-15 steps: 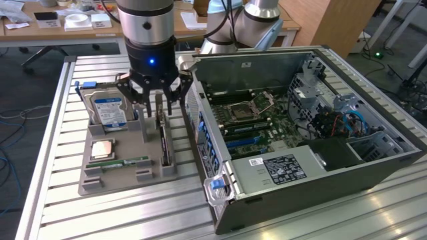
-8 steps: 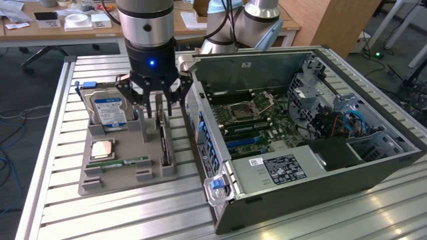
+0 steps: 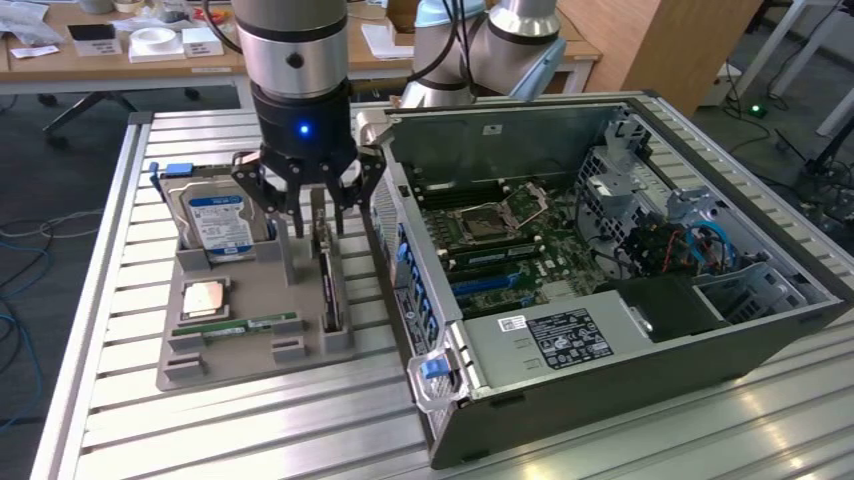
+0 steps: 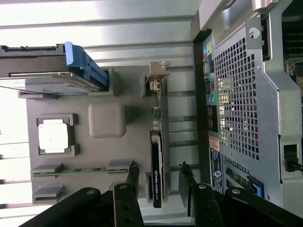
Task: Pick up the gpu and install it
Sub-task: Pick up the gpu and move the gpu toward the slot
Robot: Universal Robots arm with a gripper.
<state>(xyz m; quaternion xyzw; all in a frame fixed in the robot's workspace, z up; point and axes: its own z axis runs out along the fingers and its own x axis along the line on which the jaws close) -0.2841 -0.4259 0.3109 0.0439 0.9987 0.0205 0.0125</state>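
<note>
Edgewise in a slot of the tray stands the gpu: thin dark card, silver bracket at one end. End effector open, fingers astride it. Tray, at 9 o'clock of the case in the exterior view, also holds drive, CPU, memory stick.

Grey holder tray sits on the slatted metal table. At its far end a silver hard drive stands upright, blue-white label facing us. Just in front of it a square processor chip lies flat in its recess, and nearer still a green memory stick rests in a long slot. On the exterior view's right, just beside the tray, is the computer case – side panel off, motherboard exposed, power supply in the near corner, blue cables looping further right. Behind it all, a wooden desk with white oddments.
</note>
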